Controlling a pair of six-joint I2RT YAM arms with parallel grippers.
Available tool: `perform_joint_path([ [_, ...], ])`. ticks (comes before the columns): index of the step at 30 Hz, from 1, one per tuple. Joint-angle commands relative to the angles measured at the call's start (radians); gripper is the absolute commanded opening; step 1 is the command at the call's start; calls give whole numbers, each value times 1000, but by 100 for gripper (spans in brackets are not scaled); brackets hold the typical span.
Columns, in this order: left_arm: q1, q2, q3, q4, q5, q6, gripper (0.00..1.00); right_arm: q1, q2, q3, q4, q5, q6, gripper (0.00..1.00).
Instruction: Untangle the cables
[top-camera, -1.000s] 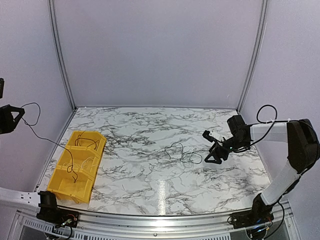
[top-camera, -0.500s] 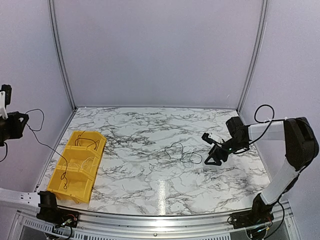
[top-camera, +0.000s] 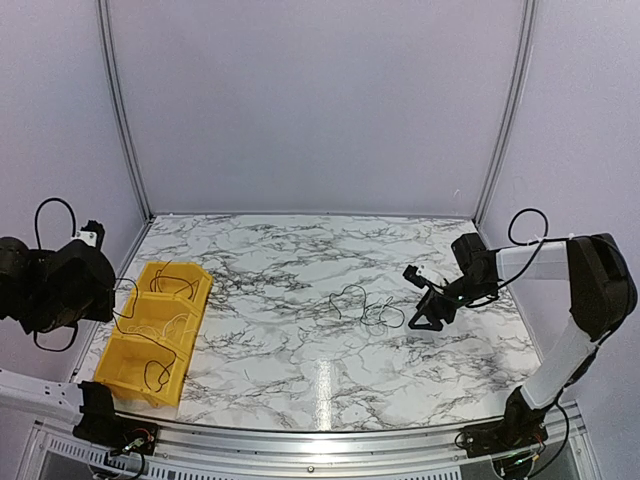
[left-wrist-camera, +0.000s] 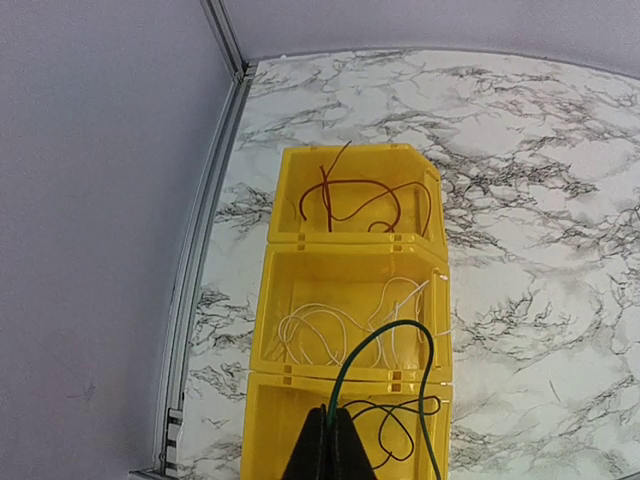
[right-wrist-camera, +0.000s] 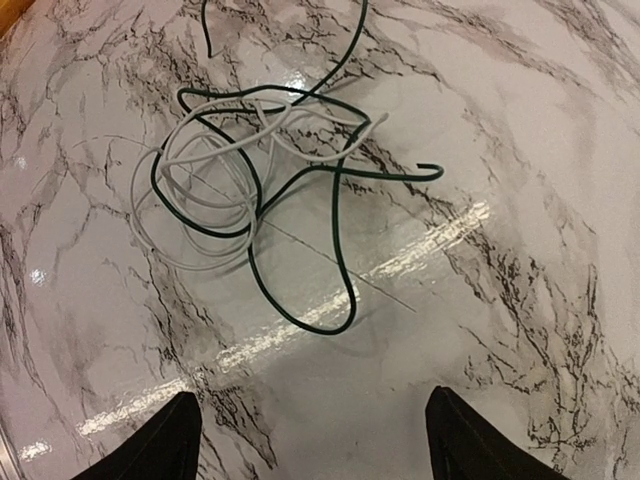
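A loose tangle of dark green and pale grey cables (top-camera: 365, 308) lies at the table's middle. In the right wrist view the tangle (right-wrist-camera: 240, 180) sits just ahead of my right gripper (right-wrist-camera: 312, 450), which is open and empty, low over the marble. From above, the right gripper (top-camera: 416, 298) stands a little to the right of the tangle. My left gripper (left-wrist-camera: 328, 425) is shut on one dark green cable (left-wrist-camera: 400, 335), which arches over the near end of the yellow bin (left-wrist-camera: 275, 330). In the top view the left gripper (top-camera: 100, 285) hangs beside the bin's left side.
The yellow bin (top-camera: 203, 288) has three compartments: a red-brown wire (left-wrist-camera: 360, 200) in the far one, a white wire (left-wrist-camera: 320, 330) in the middle, the held green cable's loose end in the near one. A metal rail (left-wrist-camera: 200, 290) and wall run along the table's left edge.
My left arm has come down and to the right toward the bin, bringing its cable down over the near compartment. The right gripper has hardly moved, still open.
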Motion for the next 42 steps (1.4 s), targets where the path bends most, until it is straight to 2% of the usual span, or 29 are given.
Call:
perform_joint_path([
  [1, 43, 24, -34, -23, 89, -61, 0, -9, 13, 35, -16, -22, -11, 77],
  [7, 138, 89, -107, -22, 195, -67, 0, -9, 13, 38, -22, -27, -14, 77],
  [11, 156, 162, -181, -11, 242, -121, 0, -9, 11, 38, -24, -29, -13, 77],
  [23, 156, 298, -337, 233, 355, -158, 0, -9, 13, 42, -39, -36, -25, 77],
  [25, 157, 342, -351, 265, 378, -167, 4, -9, 11, 42, -39, -36, -24, 77],
  [28, 157, 405, -381, 316, 414, -163, 5, -9, 10, 42, -39, -36, -26, 77],
  [35, 157, 522, -406, 358, 424, -166, 0, -9, 8, 44, -51, -42, -31, 77],
  [42, 171, 445, -398, 307, 366, -233, 0, -10, 14, 53, -61, -53, -34, 77],
])
